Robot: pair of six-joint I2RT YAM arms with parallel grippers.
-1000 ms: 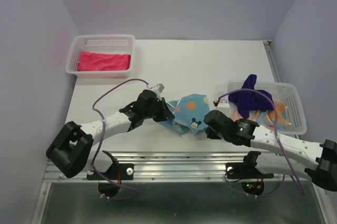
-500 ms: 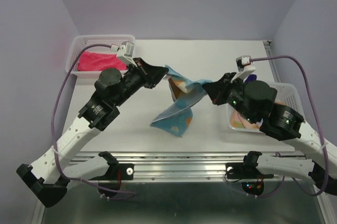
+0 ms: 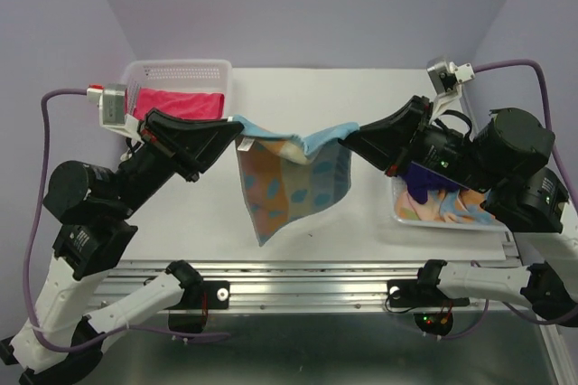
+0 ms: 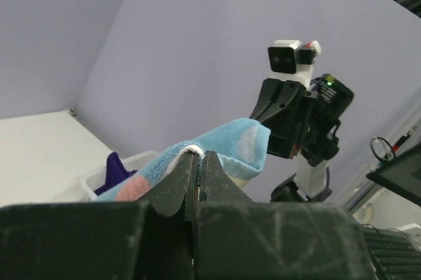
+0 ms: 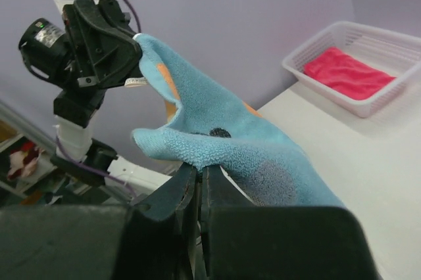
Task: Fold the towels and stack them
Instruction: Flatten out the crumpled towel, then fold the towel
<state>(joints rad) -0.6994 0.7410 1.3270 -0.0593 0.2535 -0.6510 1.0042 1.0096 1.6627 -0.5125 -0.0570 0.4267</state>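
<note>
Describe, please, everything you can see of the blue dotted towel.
The towel is soft, nubby terry, light blue with orange and yellow dots. It is held up and stretched: the left end effector pinches one top corner, the right end effector the other. The top edge sags; the rest hangs freely.

The blue dotted towel (image 3: 293, 182) has risen off the table (image 3: 361, 87), spread open

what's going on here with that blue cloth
Both arms hold a light blue towel with orange dots in the air, the left pincer and right pincer each shut on a top corner, so it hangs spread above the white table. A magenta-pink towel lies in the far-left white mesh basket.
</note>
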